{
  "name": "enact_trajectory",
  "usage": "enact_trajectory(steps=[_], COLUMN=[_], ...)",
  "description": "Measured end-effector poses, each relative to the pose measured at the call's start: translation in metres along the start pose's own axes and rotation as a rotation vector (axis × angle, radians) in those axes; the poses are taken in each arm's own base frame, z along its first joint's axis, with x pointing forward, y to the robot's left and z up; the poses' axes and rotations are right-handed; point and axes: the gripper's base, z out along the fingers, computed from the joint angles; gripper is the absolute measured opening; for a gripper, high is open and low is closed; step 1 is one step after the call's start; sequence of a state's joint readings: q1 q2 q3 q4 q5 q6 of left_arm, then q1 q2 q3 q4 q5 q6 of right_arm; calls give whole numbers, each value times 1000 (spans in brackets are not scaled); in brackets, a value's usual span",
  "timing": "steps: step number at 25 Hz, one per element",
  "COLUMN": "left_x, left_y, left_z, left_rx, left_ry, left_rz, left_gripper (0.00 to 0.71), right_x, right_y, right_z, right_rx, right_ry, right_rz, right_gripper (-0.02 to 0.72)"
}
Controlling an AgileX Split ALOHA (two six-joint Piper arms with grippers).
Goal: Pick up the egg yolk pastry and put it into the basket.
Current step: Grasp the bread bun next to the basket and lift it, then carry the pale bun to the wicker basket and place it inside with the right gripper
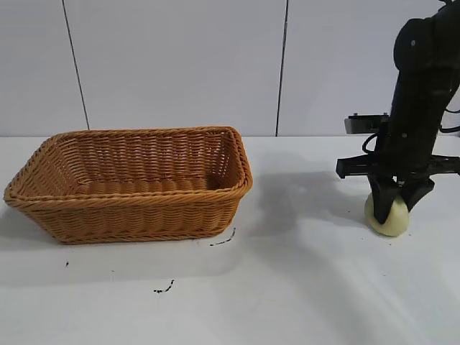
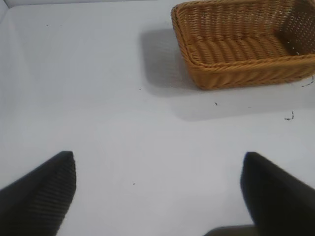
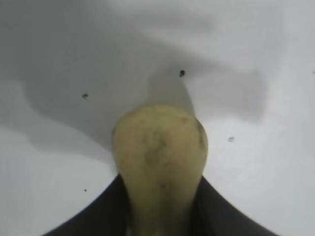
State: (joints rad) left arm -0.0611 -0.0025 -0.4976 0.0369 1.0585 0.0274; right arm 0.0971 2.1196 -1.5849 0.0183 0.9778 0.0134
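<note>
The egg yolk pastry (image 1: 389,218), a small pale yellow round bun, sits low over the white table at the right. My right gripper (image 1: 394,205) comes down on it from above, its two black fingers pressed against the bun's sides, shut on it. The right wrist view shows the pastry (image 3: 160,147) squeezed between the dark fingers (image 3: 106,216). Whether it has left the table I cannot tell. The orange-brown wicker basket (image 1: 129,198) stands at the left with nothing in it. My left gripper (image 2: 157,169) hangs open over bare table, out of the exterior view, with the basket (image 2: 236,73) farther off.
White table (image 1: 302,287) with a few small dark specks (image 1: 164,290) in front of the basket. A white panelled wall stands behind. A wide stretch of table separates the pastry from the basket's right end.
</note>
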Motion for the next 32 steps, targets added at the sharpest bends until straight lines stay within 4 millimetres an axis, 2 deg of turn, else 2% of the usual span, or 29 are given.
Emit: enact_trajectory(steps=[5,7,13,17,20,25,27,29,32], left_x=[0,0,0,0,0,0,0,0,0], left_y=[0,0,0,0,0,0,0,0,0], left_z=[0,0,0,0,0,0,0,0,0], left_rx=[0,0,0,0,0,0,0,0,0], left_ry=[0,0,0,0,0,0,0,0,0], left_rz=[0,0,0,0,0,0,0,0,0], left_gripper=[693,693,693,693,693,693,693,693,693], right_x=[-16,-22,-32,-30,-26,-16,-12,-8,-7], right_y=[13,21,56,98,135,209,235,259,281], right_z=[-66,-86,-120,-132,-140,-137,-130,-114,-82], right_rx=[-30,-36,-58,-88,-122,-186,-204,-218,-228], right_ry=[-116,-165,-263,-311,-364,-435,-457,-469,-467], right_rz=[-18,-36,-116,-206,-282,-426,-476,-518,-545], right_gripper=[181,181,181,181,180,180,180,180,180])
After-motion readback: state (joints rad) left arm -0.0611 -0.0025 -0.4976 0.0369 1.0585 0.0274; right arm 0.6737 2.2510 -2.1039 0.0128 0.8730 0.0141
